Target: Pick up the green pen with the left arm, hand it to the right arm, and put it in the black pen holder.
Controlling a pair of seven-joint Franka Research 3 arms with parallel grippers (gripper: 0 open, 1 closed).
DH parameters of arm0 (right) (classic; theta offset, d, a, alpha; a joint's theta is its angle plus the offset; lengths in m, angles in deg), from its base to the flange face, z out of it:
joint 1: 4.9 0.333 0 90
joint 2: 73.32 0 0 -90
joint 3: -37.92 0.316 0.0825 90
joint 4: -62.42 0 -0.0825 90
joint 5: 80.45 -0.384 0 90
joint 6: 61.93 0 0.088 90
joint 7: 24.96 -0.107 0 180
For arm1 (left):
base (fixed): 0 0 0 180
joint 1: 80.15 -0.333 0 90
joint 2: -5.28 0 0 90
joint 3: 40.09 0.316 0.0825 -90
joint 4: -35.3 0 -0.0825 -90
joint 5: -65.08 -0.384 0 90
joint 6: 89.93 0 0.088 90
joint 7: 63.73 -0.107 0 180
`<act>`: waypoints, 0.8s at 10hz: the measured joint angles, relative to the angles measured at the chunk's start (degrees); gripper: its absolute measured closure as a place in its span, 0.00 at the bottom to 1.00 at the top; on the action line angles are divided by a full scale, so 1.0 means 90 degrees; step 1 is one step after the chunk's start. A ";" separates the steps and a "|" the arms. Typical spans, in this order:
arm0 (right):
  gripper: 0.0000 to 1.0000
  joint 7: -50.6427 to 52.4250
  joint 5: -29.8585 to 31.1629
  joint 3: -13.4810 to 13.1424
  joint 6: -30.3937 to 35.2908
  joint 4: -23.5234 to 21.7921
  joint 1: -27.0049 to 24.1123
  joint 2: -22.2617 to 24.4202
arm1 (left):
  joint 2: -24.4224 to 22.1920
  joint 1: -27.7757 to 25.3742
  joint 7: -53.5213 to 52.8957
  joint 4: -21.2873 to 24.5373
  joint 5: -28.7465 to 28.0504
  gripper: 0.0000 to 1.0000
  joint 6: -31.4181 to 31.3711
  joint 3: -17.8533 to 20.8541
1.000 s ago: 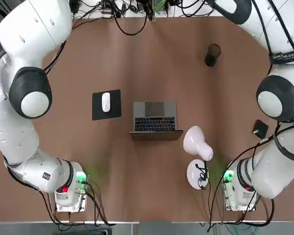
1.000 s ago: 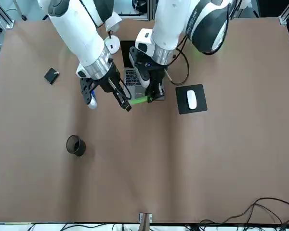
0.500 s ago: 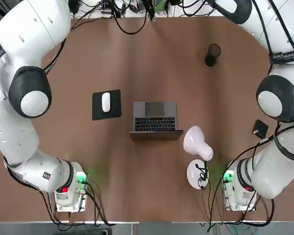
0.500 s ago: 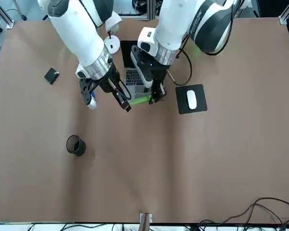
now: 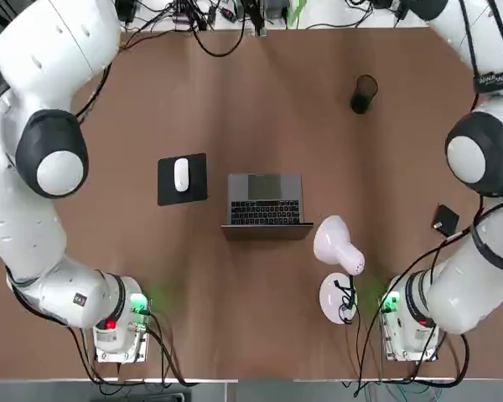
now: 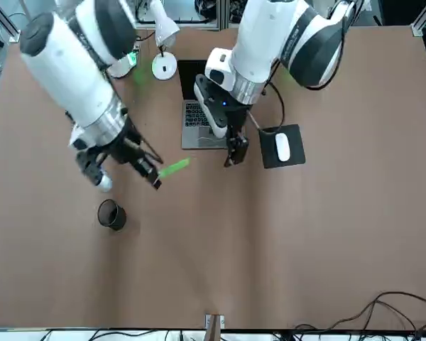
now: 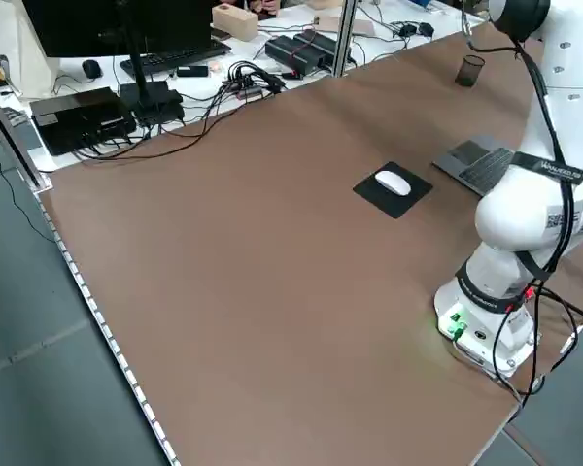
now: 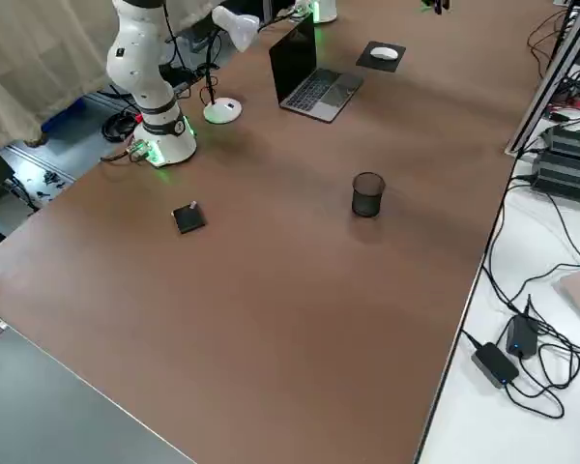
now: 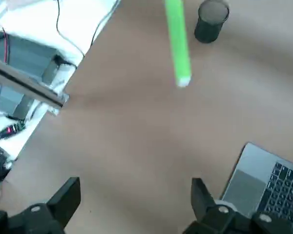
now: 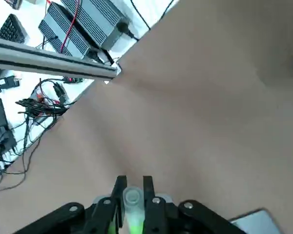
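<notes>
My right tool (image 6: pixel 157 177), upper left in the front view, grips the slim green pen (image 6: pixel 174 168) near one end; it looks light, stiff, perhaps slippery. My left tool (image 6: pixel 235 156), upper centre, stands wide.

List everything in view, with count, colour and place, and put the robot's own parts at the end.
green pen: one, light green, held up in the right gripper
pen holder: one, black, standing on the table
laptop: one, grey, open, mid-table
computer mouse: one, white, on the mouse pad
mouse pad: one, black, left of the laptop
desk lamp: one, white, right of the laptop
square box: one, black, near the right arm's base
right gripper: one, black, shut on the pen
left gripper: one, black, open, above the table
</notes>
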 joint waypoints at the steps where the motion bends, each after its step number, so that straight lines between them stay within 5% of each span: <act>1: 0.82 0.0643 0.0002 -0.0005 0.0113 0.0000 -0.0151 -0.0003 | -0.0012 -0.0071 0.0137 -0.0002 0.0000 0.00 0.0237 0.0128; 8: 0.82 0.6014 0.0000 -0.0024 0.0303 -0.0064 -0.1621 -0.0065 | -0.0926 -0.0404 0.0371 -0.0039 0.1049 0.00 0.2061 0.2802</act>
